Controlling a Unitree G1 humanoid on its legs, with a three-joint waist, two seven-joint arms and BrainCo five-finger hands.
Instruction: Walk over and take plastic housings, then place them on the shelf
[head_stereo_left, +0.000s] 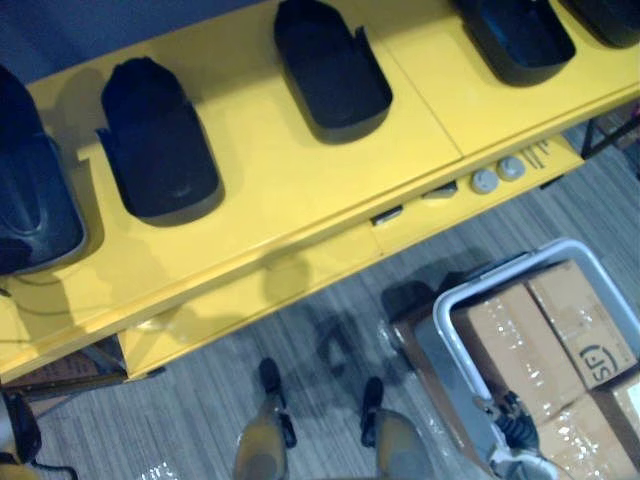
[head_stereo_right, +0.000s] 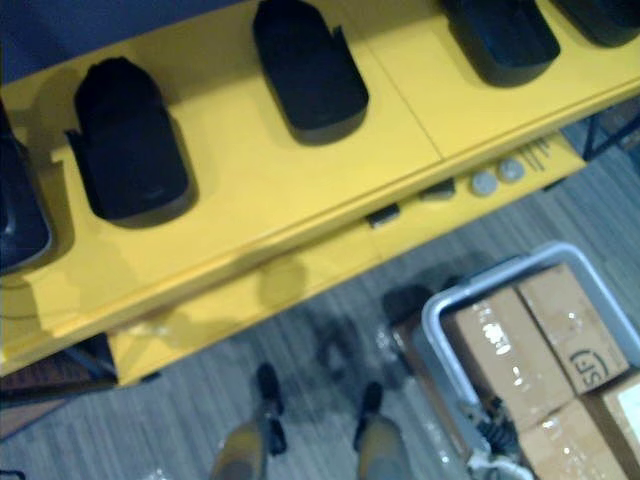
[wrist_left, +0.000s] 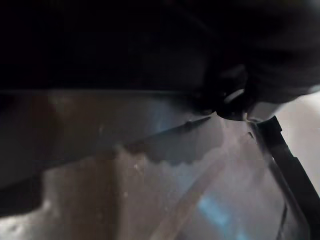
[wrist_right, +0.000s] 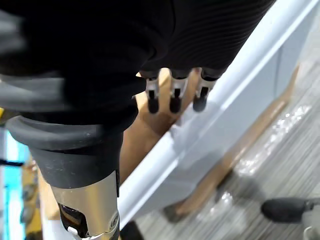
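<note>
left eye view: a yellow shelf (head_stereo_left: 300, 190) runs from 8 o'clock up to 2 o'clock. black plastic housings (head_stereo_left: 155, 145) stand in a row on its top board, open side up and apart from one another. the 10 o'clock housing and the 12 o'clock housing (head_stereo_left: 330, 65) show whole, while those at 9, 1 and 2 o'clock are cut by the edges. a lower ledge (head_stereo_left: 300, 270) juts out beneath the top board, with two small round silver discs (head_stereo_left: 484, 181) side by side at 3 o'clock. at 4 to 5 o'clock a pale grey crate (head_stereo_left: 447, 335) sits on the striped grey floor (head_stereo_left: 200, 400), packed with cardboard boxes (head_stereo_left: 520, 345).

right eye view: same scene, with the crate just below the ledge's right end.

left wrist view: the left hand (wrist_left: 150, 45) is a dark mass against a blurred pale surface. i cannot tell whether it is released or clenched.

right wrist view: the right hand (wrist_right: 173, 97) hangs over the crate's rim, its fingers (wrist_right: 152, 100) loose and straight above a cardboard box, grasping nothing.
</note>
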